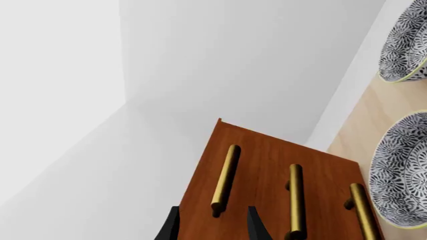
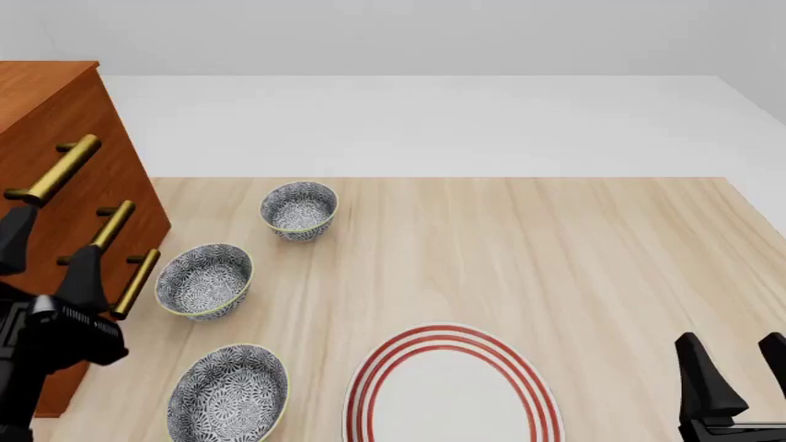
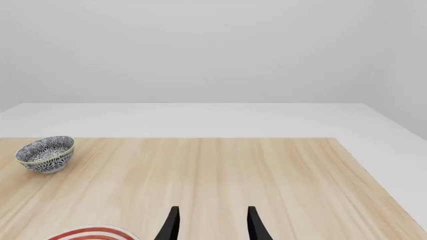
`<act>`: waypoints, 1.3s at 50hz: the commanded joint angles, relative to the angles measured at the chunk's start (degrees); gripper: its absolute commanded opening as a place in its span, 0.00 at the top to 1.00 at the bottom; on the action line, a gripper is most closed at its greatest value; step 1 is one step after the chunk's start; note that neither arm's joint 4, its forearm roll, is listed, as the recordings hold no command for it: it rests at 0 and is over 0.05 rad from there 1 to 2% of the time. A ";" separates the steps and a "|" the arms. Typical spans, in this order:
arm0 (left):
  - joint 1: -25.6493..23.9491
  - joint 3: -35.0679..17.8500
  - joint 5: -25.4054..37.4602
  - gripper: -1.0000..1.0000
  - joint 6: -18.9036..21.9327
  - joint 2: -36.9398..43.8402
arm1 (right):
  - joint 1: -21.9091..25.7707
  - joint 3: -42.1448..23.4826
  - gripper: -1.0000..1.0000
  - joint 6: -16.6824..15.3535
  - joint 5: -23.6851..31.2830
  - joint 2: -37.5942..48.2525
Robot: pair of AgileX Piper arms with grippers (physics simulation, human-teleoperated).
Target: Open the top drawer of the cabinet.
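The cabinet is a tall reddish-brown chest at the table's left edge, with three brass bar handles on its front. The top drawer sits flush, carrying the uppermost handle. My left gripper hovers open just in front of the handles, touching none of them. In the left wrist view the top drawer's handle points down toward the gap of the left gripper, its near end just between the fingertips. My right gripper is open and holds nothing at the table's near right.
Three patterned bowls stand near the cabinet: one at the back, one in the middle, one near the front. A red-ringed white plate lies at the front centre. The two lower handles sit beneath the top one.
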 commanded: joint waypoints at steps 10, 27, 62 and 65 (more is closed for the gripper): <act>0.88 -2.13 -1.68 0.00 1.12 3.42 | 0.01 0.00 0.00 0.00 0.00 0.00; 1.60 -5.21 -1.79 0.00 1.21 5.94 | 0.00 0.00 0.00 -0.01 0.00 0.00; 2.68 -8.69 -3.16 0.00 0.91 12.75 | -0.01 0.00 0.00 0.00 0.00 0.00; 2.67 -8.71 -3.23 0.00 1.10 13.01 | 0.01 0.00 0.00 0.00 0.00 -0.01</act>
